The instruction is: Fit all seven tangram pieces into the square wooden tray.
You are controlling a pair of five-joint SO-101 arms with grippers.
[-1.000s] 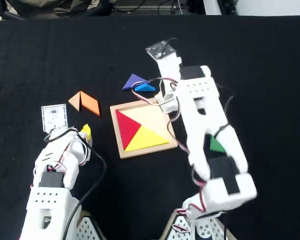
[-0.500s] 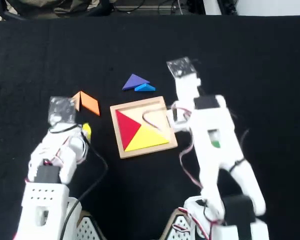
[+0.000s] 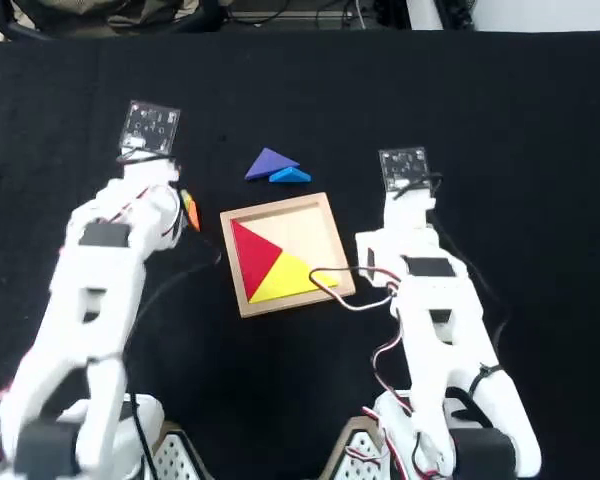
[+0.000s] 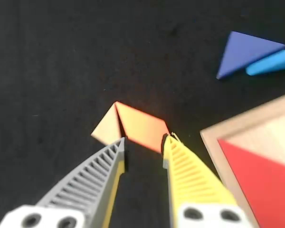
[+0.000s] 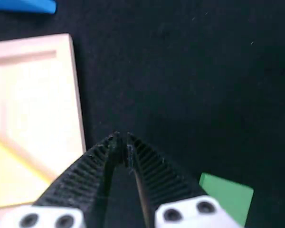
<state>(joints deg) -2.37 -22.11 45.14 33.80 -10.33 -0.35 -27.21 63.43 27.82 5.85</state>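
- While the left hand (image 4: 143,141) hangs low over the black table (image 3: 500,110) with its fingers apart, the grey tip sits at the edge of a pale orange triangle (image 4: 107,129) and the yellow tip at the edge of an orange parallelogram (image 4: 141,126) — whether either tip touches, I cannot tell.
- Those two orange pieces lie side by side with edges meeting, on the table to the left of the square wooden tray (image 3: 280,204).
- Inside the tray, a red triangle (image 3: 252,252) fills the left part and a yellow triangle (image 3: 288,277) the near part, their edges meeting; the remaining floor is bare wood.
- Just beyond the tray's far rim lie a purple triangle (image 3: 270,161) and a blue triangle (image 3: 291,176), touching each other — both on the table, outside the tray.
- The right hand (image 5: 122,142) has its black fingers together, tips meeting, over the table just off the tray's right rim.
- A green piece (image 5: 227,194) lies on the table near that hand, apart from the tray.
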